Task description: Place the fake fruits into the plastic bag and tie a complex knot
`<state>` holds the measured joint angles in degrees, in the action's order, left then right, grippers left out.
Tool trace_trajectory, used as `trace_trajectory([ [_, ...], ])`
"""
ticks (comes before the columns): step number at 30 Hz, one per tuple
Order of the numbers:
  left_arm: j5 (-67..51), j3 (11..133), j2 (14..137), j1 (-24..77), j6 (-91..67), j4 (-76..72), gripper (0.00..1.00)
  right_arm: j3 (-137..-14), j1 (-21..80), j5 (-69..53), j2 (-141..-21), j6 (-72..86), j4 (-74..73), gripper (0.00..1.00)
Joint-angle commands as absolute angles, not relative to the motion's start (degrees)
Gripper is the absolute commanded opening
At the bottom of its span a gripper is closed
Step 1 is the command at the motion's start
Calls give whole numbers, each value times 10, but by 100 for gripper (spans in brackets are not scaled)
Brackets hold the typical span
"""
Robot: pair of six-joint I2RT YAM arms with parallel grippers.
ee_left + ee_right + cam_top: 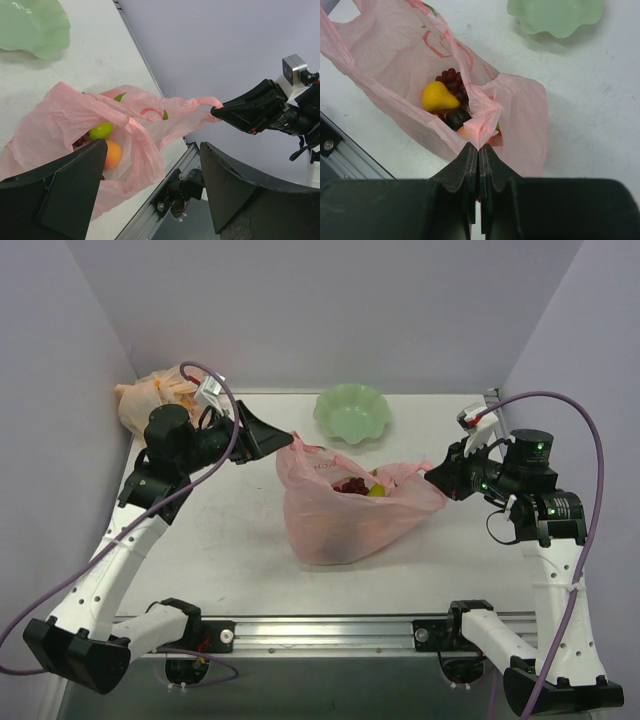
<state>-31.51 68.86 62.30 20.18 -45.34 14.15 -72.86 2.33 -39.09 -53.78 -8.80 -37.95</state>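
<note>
The pink plastic bag (340, 525) lies open in the middle of the table with the fake fruits inside. In the right wrist view I see a grape bunch (451, 80), a yellow pear (439, 96) and a dark piece (456, 119). The left wrist view shows an orange peach (112, 154). My right gripper (479, 150) is shut on the bag's right handle and holds it stretched toward the right (432, 475). My left gripper (280, 437) hangs open just beside the bag's left handle, with nothing between its fingers (75, 185).
A green scalloped bowl (351, 412) stands behind the bag. A pale orange tied bag (150, 395) sits in the far left corner behind the left arm. The aluminium rail (330, 632) runs along the near edge. Walls close in on three sides.
</note>
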Motion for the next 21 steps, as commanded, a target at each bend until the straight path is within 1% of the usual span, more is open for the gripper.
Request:
trace_trajectory([
  [1,-313,706,637,216,-512,78,86,-751,22,-408,-541,-83,-376,0],
  [10,-322,686,681,273,-519,21,84,-739,22,-408,-537,-92,-377,0],
  [15,-319,684,707,273,-526,17,77,-729,23,-394,-525,-104,-381,0],
  [18,-321,686,713,274,-525,8,59,-716,23,-382,-519,-106,-386,0],
  [19,-326,685,714,274,-524,-12,41,-713,22,-375,-519,-107,-392,0],
  [21,-333,681,710,273,-519,-18,26,-709,22,-366,-522,-111,-413,0],
])
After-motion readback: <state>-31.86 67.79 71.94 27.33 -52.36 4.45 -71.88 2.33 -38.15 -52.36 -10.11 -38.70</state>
